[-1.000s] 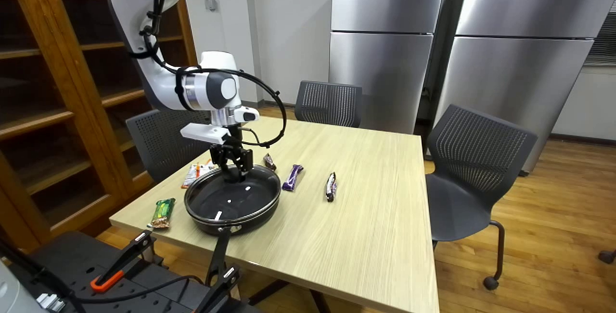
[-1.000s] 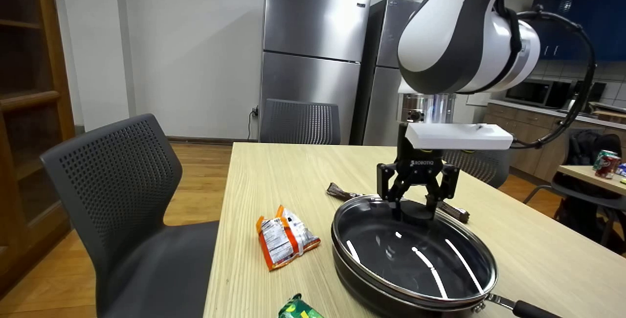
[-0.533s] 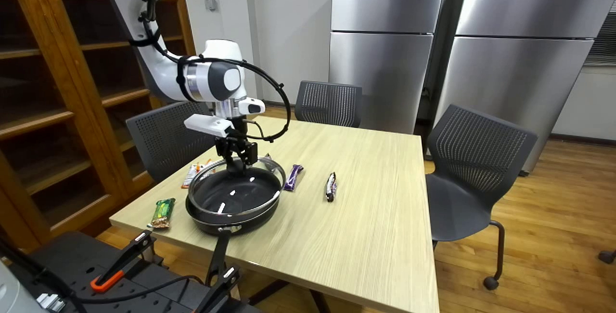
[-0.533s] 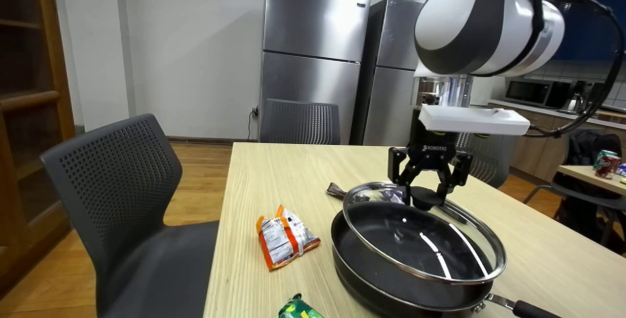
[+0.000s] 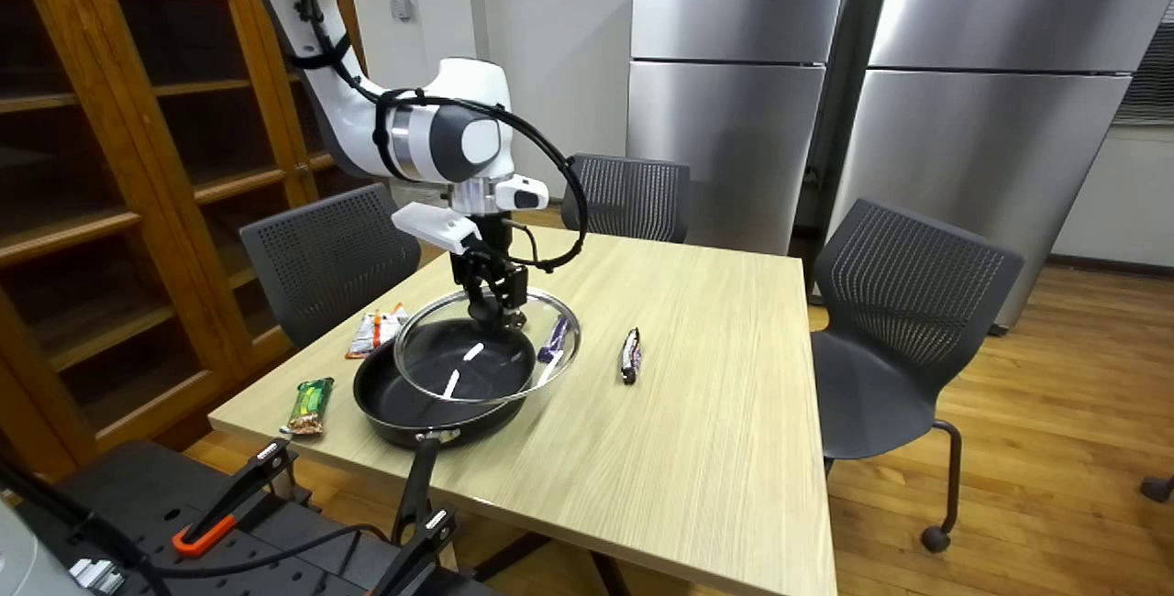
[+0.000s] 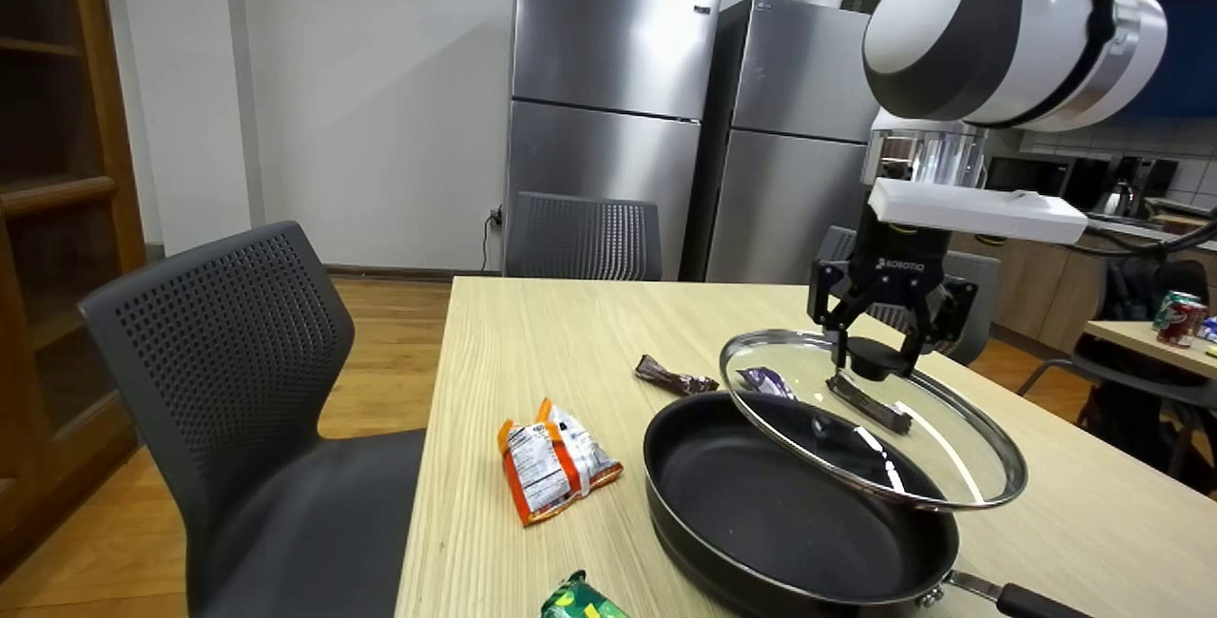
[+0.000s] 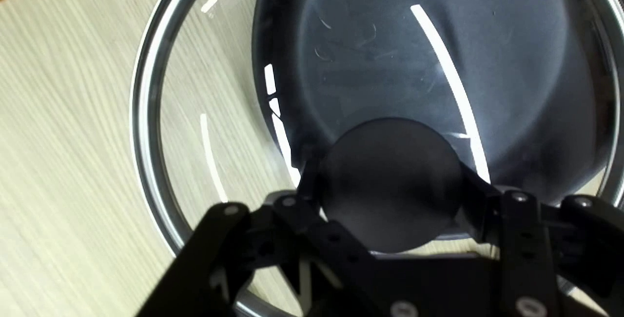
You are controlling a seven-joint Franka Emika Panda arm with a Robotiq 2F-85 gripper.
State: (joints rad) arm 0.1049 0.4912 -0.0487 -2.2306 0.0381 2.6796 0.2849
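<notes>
My gripper is shut on the round black knob of a clear glass lid with a steel rim. The gripper also shows in an exterior view. In the wrist view the fingers press on both sides of the knob. The lid hangs tilted above a black frying pan, shifted off to one side of it. In an exterior view the pan stands on the table with its handle over the edge. The pan's visible inside holds nothing that I can see.
On the table lie a green snack pack, an orange and white bag, a brown wrapper, a purple wrapper behind the lid and a dark wrapper. Chairs stand around the table.
The lid lay on the pan a second ago. My gripper has lifted it and carried it sideways, uncovering much of the pan. The pan and snacks have not moved.
</notes>
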